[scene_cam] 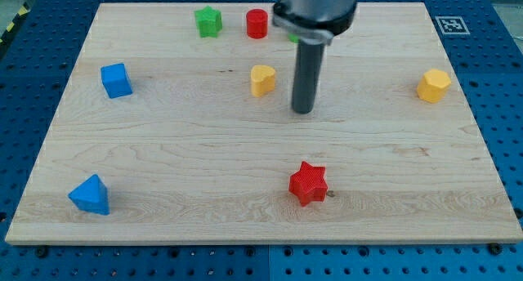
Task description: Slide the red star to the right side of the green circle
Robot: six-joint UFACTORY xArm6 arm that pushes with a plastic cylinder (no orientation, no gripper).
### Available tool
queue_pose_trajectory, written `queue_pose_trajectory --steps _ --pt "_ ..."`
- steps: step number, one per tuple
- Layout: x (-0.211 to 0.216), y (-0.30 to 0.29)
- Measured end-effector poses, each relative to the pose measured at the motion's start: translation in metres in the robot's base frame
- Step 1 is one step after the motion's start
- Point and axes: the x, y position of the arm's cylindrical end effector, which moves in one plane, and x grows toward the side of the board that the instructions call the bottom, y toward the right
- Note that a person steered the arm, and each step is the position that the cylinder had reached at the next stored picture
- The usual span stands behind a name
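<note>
Nearest the camera, at the view's bottom, sits the small red star-shaped plastic block point(308, 183), a little right of centre on the pale wooden board point(163, 142). At the bottom left is a blue triangular block point(90, 195). Further up the left side is a blue cube-like block point(116, 80).

I have no fingers to open or close, only a straight dark rod. My tip point(303, 111) rests on the board near the middle, well apart from the red star and straight up the view from it. Just to its left is a yellow heart-shaped block point(262, 80), near but not touching.

Along the top edge are a green star-shaped block point(208, 21) and a red cylinder point(257, 24). A sliver of green point(292, 37) shows beside my rod's housing; I judge this is the green circle, mostly hidden. A yellow hexagonal block point(434, 85) lies far right.

The red star looks light and rigid and should slide easily on smooth wood. Its points may make it spin if pushed off centre. I would press into a notch between two points, from the star's lower side, to drive it up the view.
</note>
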Motion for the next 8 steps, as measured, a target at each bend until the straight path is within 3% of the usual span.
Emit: queue_pose_trajectory --steps 1,2,3,5,8 --pt "0.026 -0.056" --pt "0.082 -0.075" --pt "0.14 -0.055" --pt "0.14 -0.033" --pt "0.121 0.058"
